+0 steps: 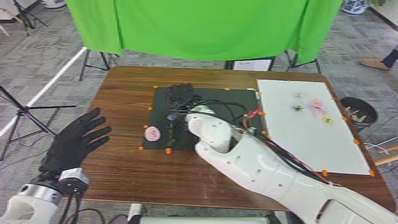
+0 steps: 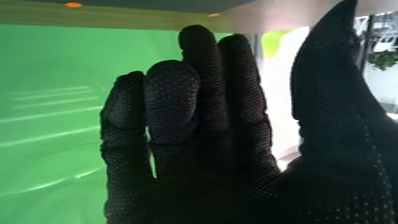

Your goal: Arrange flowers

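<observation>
On white board, flowers well apart from right hand's fingers.

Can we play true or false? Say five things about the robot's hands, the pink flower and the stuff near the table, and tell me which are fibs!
1. The pink flower lies on the white board. True.
2. The right hand is over the white board. False: the right hand is over the dark mat.
3. The left hand has its fingers curled into a fist. False: the left hand's fingers are straight.
4. A green cloth hangs beyond the table. True.
5. The black bin stands on the table. False: the black bin is beside it.
</observation>
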### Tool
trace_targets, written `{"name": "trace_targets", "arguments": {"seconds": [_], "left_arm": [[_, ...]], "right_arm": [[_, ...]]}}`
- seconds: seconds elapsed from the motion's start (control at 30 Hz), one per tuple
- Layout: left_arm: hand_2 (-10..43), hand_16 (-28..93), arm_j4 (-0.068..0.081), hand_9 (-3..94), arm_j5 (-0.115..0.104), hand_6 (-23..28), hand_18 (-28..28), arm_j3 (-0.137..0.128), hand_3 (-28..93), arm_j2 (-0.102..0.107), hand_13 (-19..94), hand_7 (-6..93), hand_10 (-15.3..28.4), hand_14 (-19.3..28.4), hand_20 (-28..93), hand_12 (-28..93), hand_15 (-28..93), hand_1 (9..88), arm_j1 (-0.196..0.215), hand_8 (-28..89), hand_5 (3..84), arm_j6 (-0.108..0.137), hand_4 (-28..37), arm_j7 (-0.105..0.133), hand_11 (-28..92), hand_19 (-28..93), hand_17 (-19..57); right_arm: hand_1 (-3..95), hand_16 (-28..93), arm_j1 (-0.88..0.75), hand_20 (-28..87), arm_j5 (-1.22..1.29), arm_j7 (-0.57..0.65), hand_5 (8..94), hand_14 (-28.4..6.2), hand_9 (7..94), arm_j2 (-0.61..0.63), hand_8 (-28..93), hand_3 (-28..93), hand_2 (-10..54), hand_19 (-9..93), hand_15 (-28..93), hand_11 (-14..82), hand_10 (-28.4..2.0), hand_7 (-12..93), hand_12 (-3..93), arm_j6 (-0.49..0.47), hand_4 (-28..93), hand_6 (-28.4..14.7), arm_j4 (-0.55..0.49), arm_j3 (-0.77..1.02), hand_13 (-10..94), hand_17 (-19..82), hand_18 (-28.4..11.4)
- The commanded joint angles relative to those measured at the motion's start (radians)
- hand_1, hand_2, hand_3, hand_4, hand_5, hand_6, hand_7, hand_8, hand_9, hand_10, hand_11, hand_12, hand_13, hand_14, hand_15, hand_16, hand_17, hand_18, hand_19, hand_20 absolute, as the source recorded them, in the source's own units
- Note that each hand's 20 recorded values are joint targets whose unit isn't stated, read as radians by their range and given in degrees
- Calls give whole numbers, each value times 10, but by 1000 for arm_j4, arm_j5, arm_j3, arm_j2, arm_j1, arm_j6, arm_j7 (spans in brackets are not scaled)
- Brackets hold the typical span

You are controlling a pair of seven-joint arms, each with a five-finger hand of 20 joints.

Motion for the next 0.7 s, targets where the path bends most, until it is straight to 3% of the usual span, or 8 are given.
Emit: {"name": "trace_targets", "arguments": {"seconds": [0.03, 0.1, 0.17, 0.33, 0.5, 0.7], "left_arm": [[-9, -1, 6, 230, 0, 42, 202, -9, 699, -13, 170, 189, 115, 162, 110, 176, 325, 245, 12, -106, 271, -21, -283, -25, 196, 390, -101], [-9, -1, 3, 230, -1, 42, 202, -14, 698, -19, 170, 188, 115, 162, 109, 175, 324, 245, 23, -106, 271, -17, -283, -24, 196, 390, -101], [-9, -1, 2, 230, 0, 42, 202, -22, 700, -22, 170, 189, 115, 162, 109, 175, 324, 244, 30, -106, 271, -21, -283, -30, 196, 390, -101], [-10, -1, 3, 230, -1, 42, 202, -19, 700, -27, 170, 189, 115, 162, 109, 175, 325, 246, 32, -106, 272, -21, -283, -32, 196, 390, -100], [-10, -1, 1, 230, 1, 42, 201, -23, 701, -38, 170, 189, 115, 162, 109, 176, 326, 245, 38, -106, 272, -23, -283, -29, 196, 390, -100], [-10, -3, -5, 230, 2, 42, 202, -35, 702, -50, 170, 190, 115, 163, 109, 176, 327, 244, 54, -106, 272, -23, -283, -32, 195, 390, -100]], "right_arm": [[259, 340, -8, 505, 89, 58, 506, -71, 602, 143, -175, 882, -95, 743, 733, 285, -93, 359, 242, -41, -283, 13, -184, 97, 590, 219, -200], [256, 334, -13, 503, 100, 65, 482, -73, 576, 200, -176, 887, -95, 740, 731, 287, -96, 360, 239, -51, -283, 9, -221, 132, 575, 211, -201], [255, 324, -9, 499, 112, 72, 452, -75, 534, 258, -173, 895, -95, 726, 720, 281, -100, 350, 237, -145, -283, 1, -260, 174, 546, 194, -203], [250, 270, -47, 487, 150, 128, 364, -84, 425, 409, -161, 907, -95, 681, 703, 269, -108, 337, 245, -152, -283, -17, -321, 260, 488, 152, -214], [234, 254, -185, 486, 198, 187, 325, -95, 381, 557, -149, 893, -95, 671, 704, 240, -127, 312, 244, -240, -283, -36, -414, 417, 442, 135, -219], [208, 230, -371, 487, 239, 272, 268, -111, 324, 637, -118, 876, -95, 663, 695, 177, -145, 258, 242, -264, -283, -65, -456, 577, 391, 124, -222]]}}
